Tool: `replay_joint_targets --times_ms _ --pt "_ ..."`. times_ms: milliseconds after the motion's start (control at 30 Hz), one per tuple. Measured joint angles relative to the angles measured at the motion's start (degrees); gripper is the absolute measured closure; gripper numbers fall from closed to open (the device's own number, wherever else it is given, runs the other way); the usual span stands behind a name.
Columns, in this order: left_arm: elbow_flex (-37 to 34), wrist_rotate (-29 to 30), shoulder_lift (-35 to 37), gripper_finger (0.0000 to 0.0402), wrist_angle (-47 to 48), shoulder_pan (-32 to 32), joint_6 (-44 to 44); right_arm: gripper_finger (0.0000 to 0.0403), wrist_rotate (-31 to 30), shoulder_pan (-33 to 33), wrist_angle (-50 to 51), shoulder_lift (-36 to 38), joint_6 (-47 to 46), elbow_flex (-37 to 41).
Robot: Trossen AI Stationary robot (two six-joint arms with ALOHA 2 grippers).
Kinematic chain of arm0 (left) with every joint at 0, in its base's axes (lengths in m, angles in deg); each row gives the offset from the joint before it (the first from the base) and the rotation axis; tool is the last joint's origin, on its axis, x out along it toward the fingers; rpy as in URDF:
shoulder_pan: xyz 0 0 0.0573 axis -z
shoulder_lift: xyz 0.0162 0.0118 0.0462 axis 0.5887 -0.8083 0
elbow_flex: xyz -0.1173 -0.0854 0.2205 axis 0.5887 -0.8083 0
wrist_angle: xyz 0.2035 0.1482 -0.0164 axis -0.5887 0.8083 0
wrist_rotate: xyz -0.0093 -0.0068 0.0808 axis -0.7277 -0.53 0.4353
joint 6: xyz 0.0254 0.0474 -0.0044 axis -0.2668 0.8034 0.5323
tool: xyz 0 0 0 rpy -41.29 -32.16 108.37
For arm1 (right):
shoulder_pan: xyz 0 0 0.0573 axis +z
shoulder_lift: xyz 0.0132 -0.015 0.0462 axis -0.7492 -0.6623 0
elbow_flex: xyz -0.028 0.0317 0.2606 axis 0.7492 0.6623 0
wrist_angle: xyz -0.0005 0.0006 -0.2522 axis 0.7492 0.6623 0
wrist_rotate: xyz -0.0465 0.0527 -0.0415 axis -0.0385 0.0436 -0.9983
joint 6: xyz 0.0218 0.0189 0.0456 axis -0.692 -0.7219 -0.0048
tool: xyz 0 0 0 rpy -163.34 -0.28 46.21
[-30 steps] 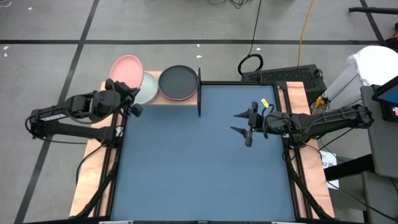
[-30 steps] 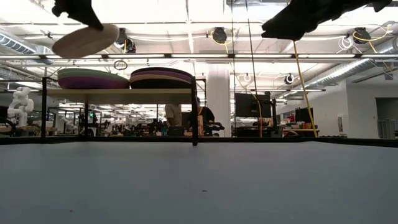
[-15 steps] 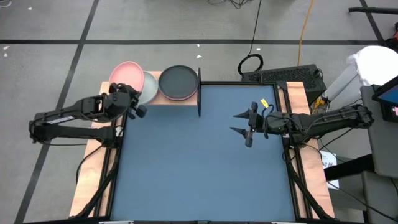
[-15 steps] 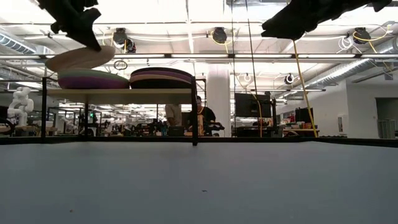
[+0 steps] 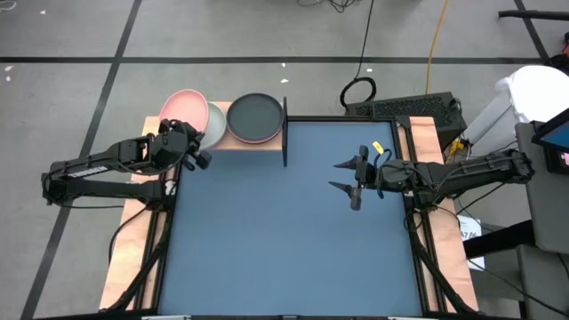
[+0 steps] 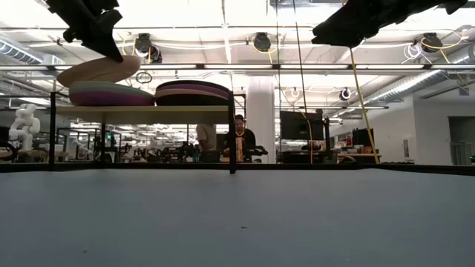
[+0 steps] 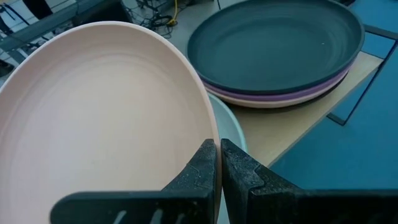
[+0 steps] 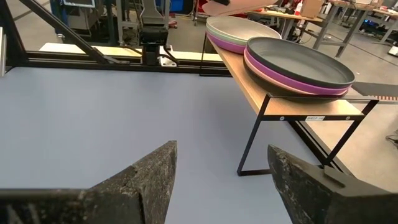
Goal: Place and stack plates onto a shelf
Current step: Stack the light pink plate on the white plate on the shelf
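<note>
My left gripper [image 5: 180,135] [image 7: 219,167] is shut on a pink plate [image 5: 182,108] [image 6: 99,70], which hovers tilted just over the shelf's left stack, a pale green plate [image 7: 231,127] on a purple one [image 6: 111,97]. The right stack [image 5: 255,117] [image 8: 298,62] has a black plate on top, with pink and purple ones under it. Both stacks rest on the light-wood shelf [image 6: 141,110] [image 8: 292,99] at the table's far left corner. My right gripper [image 5: 334,175] [image 8: 221,162] waits open above the table's right half. My left gripper pinches the pink plate's rim [image 7: 208,132] on its near side, one finger on the upper face and one [image 7: 239,171] on the underside. The fingers come slanting from the near left. The plate is lifted and tilted, its held side higher.
The shelf's black frame post [image 5: 284,133] stands at the board's right end. The blue-grey tabletop [image 5: 293,231] lies between wooden side rails [image 5: 129,258]. A person [image 6: 239,137] sits in the room beyond the far edge.
My left gripper has moved down, carrying the pink plate from high beside the shelf to just over the left stack. The plate has tipped closer to level. My right arm has kept still.
</note>
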Motion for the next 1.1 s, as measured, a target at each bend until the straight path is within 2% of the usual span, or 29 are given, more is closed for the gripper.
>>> replay_joint_targets --times_ms 467,700,933,1100 --pt "0.0 -0.1 0.0 0.0392 0.2 -0.1 -0.3 0.0172 1.5 0.1 -0.2 0.0 -0.2 0.0" --pt "0.0 -0.4 0.0 0.0392 -4.4 -0.1 3.3 0.0172 1.6 0.2 -0.2 0.0 -0.2 0.0" --pt "0.0 -5.0 -1.2 0.0392 -11.0 -0.2 11.9 0.0172 1.5 0.2 -0.2 0.0 0.0 0.0" --pt "0.0 -9.1 -4.0 0.0392 -9.8 -2.3 14.7 0.0172 1.5 0.1 -1.5 0.0 0.2 0.0"
